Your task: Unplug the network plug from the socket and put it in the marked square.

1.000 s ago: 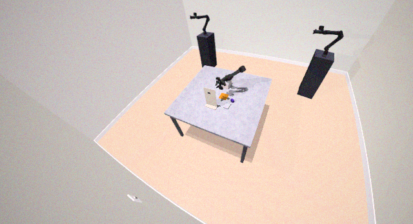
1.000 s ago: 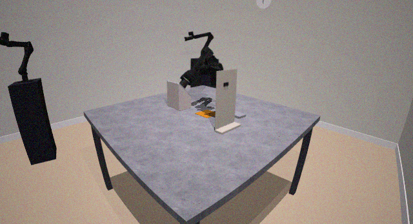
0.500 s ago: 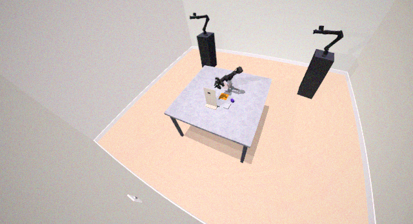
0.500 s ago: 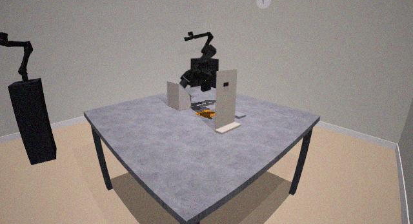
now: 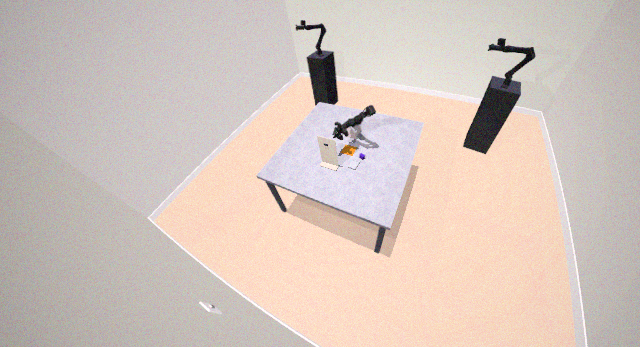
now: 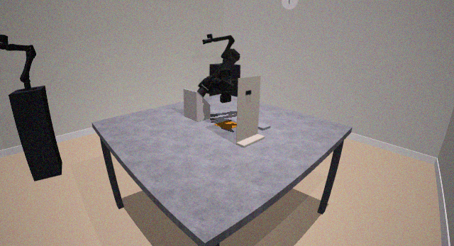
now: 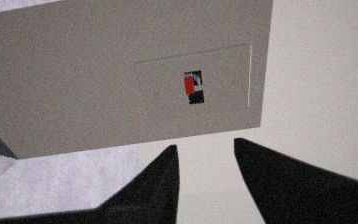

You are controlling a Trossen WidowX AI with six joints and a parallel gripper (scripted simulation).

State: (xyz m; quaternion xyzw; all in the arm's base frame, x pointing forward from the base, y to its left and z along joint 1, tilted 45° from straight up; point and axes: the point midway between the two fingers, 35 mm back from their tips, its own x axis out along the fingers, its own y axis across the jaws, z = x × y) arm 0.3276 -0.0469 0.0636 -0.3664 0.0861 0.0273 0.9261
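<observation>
The upright panel (image 5: pixel 327 151) (image 6: pixel 247 115) (image 7: pixel 95 90) stands on the table. In the wrist view the plug (image 7: pixel 189 85) shows as a small red piece at the dark socket opening (image 7: pixel 196 98), right of the panel's middle; its thin tab cannot be made out. An orange square (image 5: pixel 348 150) (image 6: pixel 228 125) lies flat on the table beside the panel. My gripper (image 7: pixel 205 148) (image 5: pixel 338 132) is partly open with nothing between its fingers. It is apart from the panel, and in the wrist view the plug lies beyond the fingertips. The fingers are unclear in the exterior view.
A pale block (image 6: pixel 191 105) stands by the arm on the far side of the table. A small purple object (image 5: pixel 362 156) and a flat grey piece (image 6: pixel 264 127) lie near the panel. Two black pedestals (image 5: pixel 324 79) (image 5: pixel 492 114) with arms stand off the table.
</observation>
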